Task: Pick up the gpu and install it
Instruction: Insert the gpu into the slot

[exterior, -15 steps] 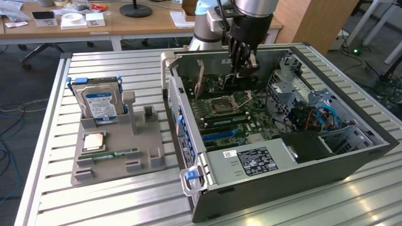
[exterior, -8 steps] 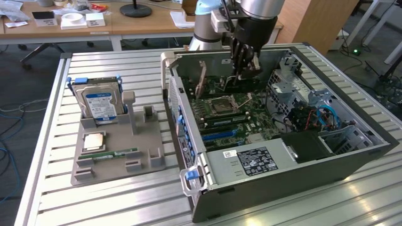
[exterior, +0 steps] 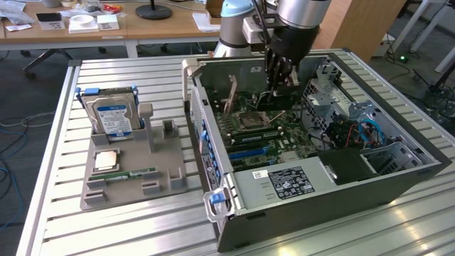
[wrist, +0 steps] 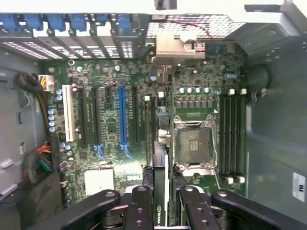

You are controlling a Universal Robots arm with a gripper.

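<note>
Right now your claw [wrist: 165, 208] is pinching the gpu [wrist: 161, 184]. Its dark fingers [wrist: 140, 206] press on either side of the thin card, which you see edge-on with a green strip running away from the claw. The card's silver bracket [wrist: 176, 45] sits at the far end, in the air, short of the case's rear wall and the vented slot covers [wrist: 86, 48]. The gpu stands on edge over the motherboard [wrist: 110, 158], between the long blue slot [wrist: 123, 115] and the empty processor socket [wrist: 194, 143]. Its lower edge is not seated in a slot.

From the exterior view, your arm reaches straight down into the open computer case [exterior: 320, 202], with the claw low above the board. The case lies on its side on the slatted bench [exterior: 128, 229]. Well apart, toward the exterior view's left, a grey holder [exterior: 160, 176] rests on the bench. It carries an upright hard drive [exterior: 114, 118], a processor chip [exterior: 106, 159] and a narrow memory stick [exterior: 131, 174].
</note>
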